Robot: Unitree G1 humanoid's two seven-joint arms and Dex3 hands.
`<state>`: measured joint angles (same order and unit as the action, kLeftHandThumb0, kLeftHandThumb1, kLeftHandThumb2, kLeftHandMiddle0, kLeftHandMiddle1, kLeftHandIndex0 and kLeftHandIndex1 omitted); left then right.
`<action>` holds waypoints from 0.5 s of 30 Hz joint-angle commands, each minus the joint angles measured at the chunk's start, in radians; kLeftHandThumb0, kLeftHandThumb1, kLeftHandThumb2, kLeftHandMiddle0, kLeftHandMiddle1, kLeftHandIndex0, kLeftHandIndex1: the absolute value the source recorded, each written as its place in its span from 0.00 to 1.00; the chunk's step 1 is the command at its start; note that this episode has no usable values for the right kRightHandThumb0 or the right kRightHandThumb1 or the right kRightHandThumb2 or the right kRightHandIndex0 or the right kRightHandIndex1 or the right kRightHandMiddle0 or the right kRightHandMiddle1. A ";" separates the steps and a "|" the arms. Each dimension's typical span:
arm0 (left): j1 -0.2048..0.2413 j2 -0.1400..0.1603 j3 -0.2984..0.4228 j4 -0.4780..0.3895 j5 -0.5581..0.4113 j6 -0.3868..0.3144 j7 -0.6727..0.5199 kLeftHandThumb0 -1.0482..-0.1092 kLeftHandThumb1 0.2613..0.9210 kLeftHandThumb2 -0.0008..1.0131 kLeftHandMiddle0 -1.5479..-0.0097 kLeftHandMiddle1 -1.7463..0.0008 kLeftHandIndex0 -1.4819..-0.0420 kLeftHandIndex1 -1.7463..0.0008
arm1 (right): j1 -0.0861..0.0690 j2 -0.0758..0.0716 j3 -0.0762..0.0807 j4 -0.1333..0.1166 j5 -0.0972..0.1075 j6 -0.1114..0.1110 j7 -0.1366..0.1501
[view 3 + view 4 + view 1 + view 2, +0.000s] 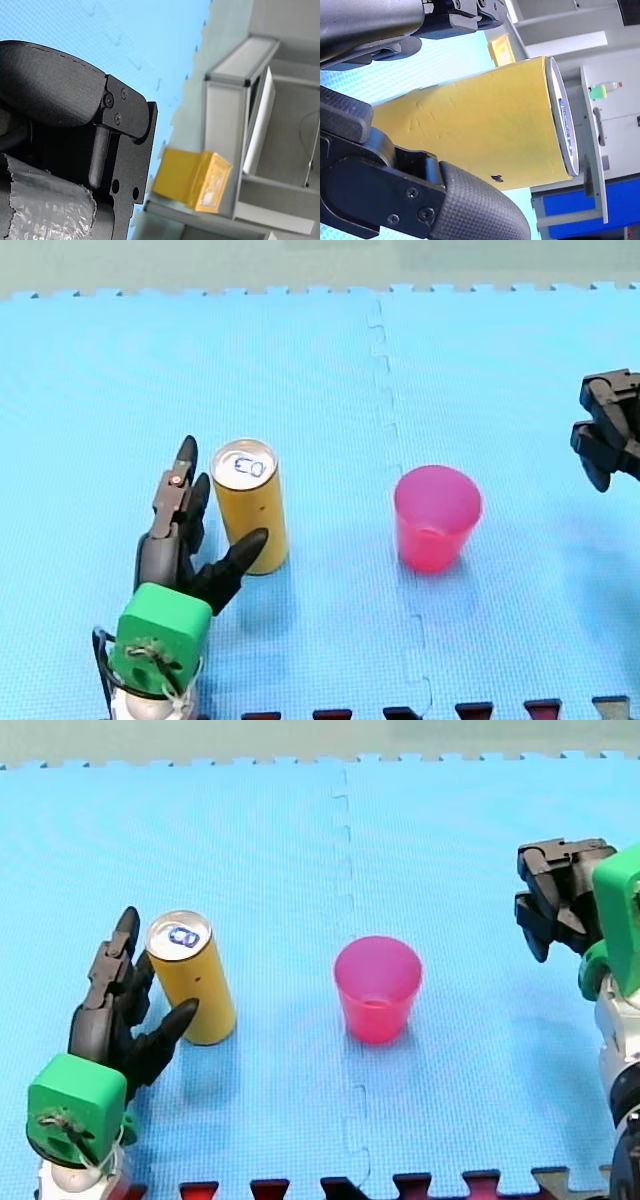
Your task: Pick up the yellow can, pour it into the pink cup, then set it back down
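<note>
The yellow can (252, 505) stands upright on the blue foam mat (320, 380), left of centre, with a silver lid on top. My left hand (212, 515) comes in from the lower left and brackets the can: its fingers (178, 490) run up the can's left side and its thumb tip sits against the can's lower front. The second wrist view has the can (480, 130) lying between that hand's fingers. The pink cup (436, 517) stands upright to the can's right, apart from it. My right hand (555, 895) hovers at the far right with curled fingers, holding nothing.
A jigsaw seam (385, 390) runs down the mat between can and cup. Dark and red pieces (300, 1188) line the mat's near edge. In the first wrist view, a grey shelf frame (225, 125) and a yellow box (192, 180) stand beyond the mat.
</note>
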<state>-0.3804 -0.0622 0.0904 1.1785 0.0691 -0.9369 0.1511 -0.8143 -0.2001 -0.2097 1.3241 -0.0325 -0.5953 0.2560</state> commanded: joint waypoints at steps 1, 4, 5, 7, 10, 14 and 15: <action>-0.006 0.000 0.005 0.002 -0.007 0.003 -0.005 0.00 0.94 0.00 0.82 1.00 0.91 0.99 | -0.001 -0.009 0.012 -0.003 -0.012 -0.010 -0.008; -0.008 -0.002 0.008 0.002 -0.012 0.005 -0.013 0.00 0.94 0.00 0.82 1.00 0.90 0.99 | 0.000 -0.012 0.022 -0.003 -0.025 -0.015 -0.015; -0.009 -0.002 0.009 0.003 -0.014 0.006 -0.016 0.00 0.94 0.00 0.82 1.00 0.90 0.99 | -0.001 -0.013 0.023 -0.002 -0.027 -0.015 -0.017; -0.009 -0.004 0.012 0.005 -0.020 0.011 -0.025 0.00 0.94 0.00 0.81 1.00 0.90 0.99 | 0.000 -0.011 0.026 -0.002 -0.029 -0.015 -0.022; -0.012 -0.008 0.015 0.010 -0.024 0.021 -0.031 0.00 0.94 0.00 0.81 1.00 0.90 0.99 | 0.001 -0.010 0.027 -0.002 -0.029 -0.015 -0.028; -0.017 -0.012 0.020 0.019 -0.029 0.038 -0.035 0.00 0.93 0.00 0.81 0.99 0.90 0.99 | 0.000 -0.010 0.028 -0.001 -0.027 -0.010 -0.032; -0.018 -0.013 0.021 0.020 -0.030 0.041 -0.038 0.00 0.93 0.00 0.81 0.99 0.90 0.99 | 0.000 -0.010 0.027 -0.001 -0.026 -0.006 -0.031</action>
<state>-0.3924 -0.0765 0.1078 1.1946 0.0422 -0.9020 0.1152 -0.8138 -0.2064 -0.1816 1.3239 -0.0609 -0.6046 0.2268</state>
